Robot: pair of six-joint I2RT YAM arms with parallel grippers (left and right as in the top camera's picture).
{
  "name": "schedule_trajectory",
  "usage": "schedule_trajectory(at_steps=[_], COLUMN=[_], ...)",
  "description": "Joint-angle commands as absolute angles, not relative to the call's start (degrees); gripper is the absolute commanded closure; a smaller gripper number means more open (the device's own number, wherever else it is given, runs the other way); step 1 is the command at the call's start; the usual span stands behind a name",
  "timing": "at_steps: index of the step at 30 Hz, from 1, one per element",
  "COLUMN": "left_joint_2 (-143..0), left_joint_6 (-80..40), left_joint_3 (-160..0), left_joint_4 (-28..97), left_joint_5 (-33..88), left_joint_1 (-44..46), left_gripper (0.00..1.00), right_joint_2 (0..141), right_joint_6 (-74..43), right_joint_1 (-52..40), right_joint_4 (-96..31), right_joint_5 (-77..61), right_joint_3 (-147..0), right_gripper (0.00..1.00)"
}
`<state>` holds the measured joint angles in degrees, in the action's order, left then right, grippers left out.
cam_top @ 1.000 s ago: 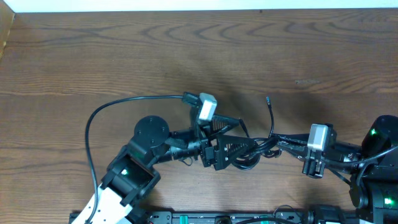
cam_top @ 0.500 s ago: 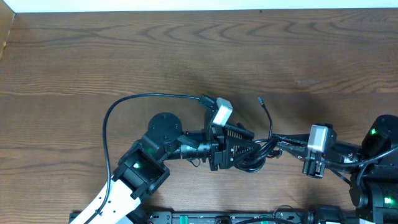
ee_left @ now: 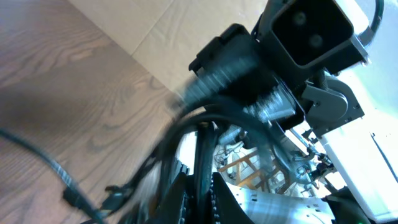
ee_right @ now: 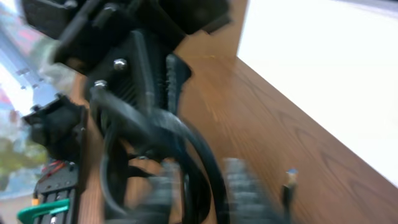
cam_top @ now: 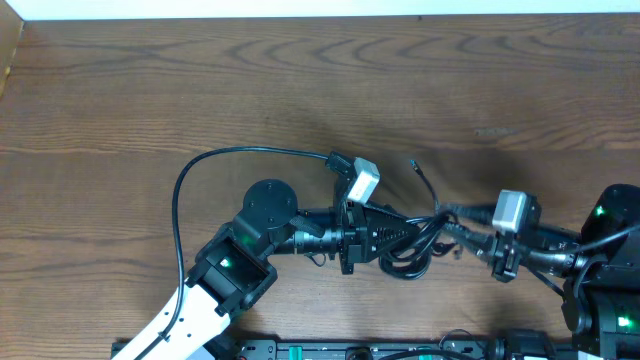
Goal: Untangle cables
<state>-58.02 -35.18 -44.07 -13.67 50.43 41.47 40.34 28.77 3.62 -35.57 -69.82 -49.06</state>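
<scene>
Gripping the bunched cables [cam_top: 424,258] near the front middle of the wooden surface [cam_top: 200,80], the left pincer [cam_top: 400,240] is closed tight on the knot. I think it does this to anchor the knot while the other arm works a strand free. The right pincer [cam_top: 462,243] sits just beside the bundle on the opposite side (its wrist view is too blurred), so I cannot tell if it holds a cord. One loose end with a small plug [cam_top: 413,166] points away from the robot.

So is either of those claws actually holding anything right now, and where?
The left gripper is clamped on the cables at the bunched tangle. Whether the right gripper grips them cannot be told: its view is blurred.
</scene>
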Motion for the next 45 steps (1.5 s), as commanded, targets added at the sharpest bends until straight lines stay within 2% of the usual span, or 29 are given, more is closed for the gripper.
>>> schedule_trajectory(at_steps=[1, 2, 9, 14, 22, 30, 33, 36, 39, 45], left_joint_2=[-57.9, -57.9, -57.9, -57.9, -57.9, -58.0, -58.0, -58.0, -58.1, -59.6], left_joint_6=[-31.6, -31.1, -22.2, -21.4, -13.0, -5.4, -4.1, -1.7, 0.1, 0.4], left_joint_3=[-44.9, -44.9, -44.9, -44.9, -44.9, -44.9, -44.9, -44.9, -44.9, -44.9], left_joint_4=[-13.3, -12.4, -4.1, -3.3, -8.4, -11.0, -12.2, -13.3, -13.9, -13.9], left_joint_5=[48.4, 47.0, 34.5, 26.1, 21.5, 11.2, 7.5, 6.3, 6.3, 6.4], left_joint_1=[41.5, 41.4, 41.4, 41.5, 44.5, 50.3, 52.0, 53.4, 54.3, 54.7], left_gripper=[0.92, 0.93, 0.93, 0.92, 0.92, 0.93, 0.93, 0.92, 0.93, 0.93], right_joint_2=[40.0, 40.0, 40.0, 40.1, 40.1, 40.1, 40.1, 40.1, 40.1, 40.1], right_joint_6=[23.9, 23.1, 15.9, 0.3, -22.0, -27.0, -28.5, -30.0, -30.7, -33.5], right_joint_1=[3.7, 3.7, 3.7, 3.7, 3.7, 3.6, 3.6, 3.6, 3.6, 3.6], right_joint_4=[-35.6, -35.7, -37.8, -38.1, -37.8, -36.2, -36.1, -36.1, -36.1, -35.4], right_joint_5=[-64.7, -64.0, -60.5, -59.9, -58.2, -58.6, -58.6, -58.6, -58.6, -58.7], right_joint_3=[-49.5, -49.5, -49.5, -49.5, -49.5, -49.5, -49.5, -49.5, -49.5, -49.5], right_gripper=[0.17, 0.01, 0.01, 0.01, 0.01, 0.01, 0.19, 0.29, 0.32, 0.29])
